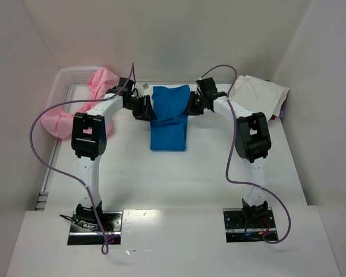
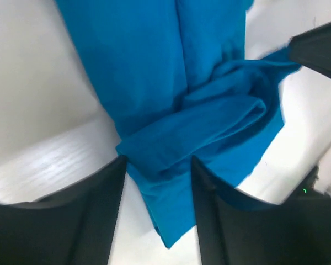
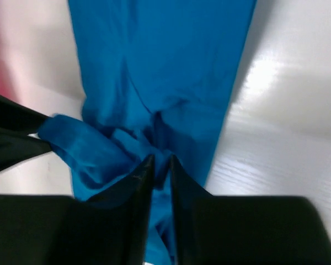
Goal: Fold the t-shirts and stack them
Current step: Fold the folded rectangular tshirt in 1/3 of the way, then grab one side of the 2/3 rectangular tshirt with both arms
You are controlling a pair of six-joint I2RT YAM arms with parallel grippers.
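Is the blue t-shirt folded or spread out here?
Folded, though untidily: the blue t-shirt lies as a narrow strip on the table, with doubled layers bunched across its middle.

I am reading no text, label, brand, number or sign in any view; the blue t-shirt (image 1: 169,118) is showing only plain cloth, with no print or readable tag.
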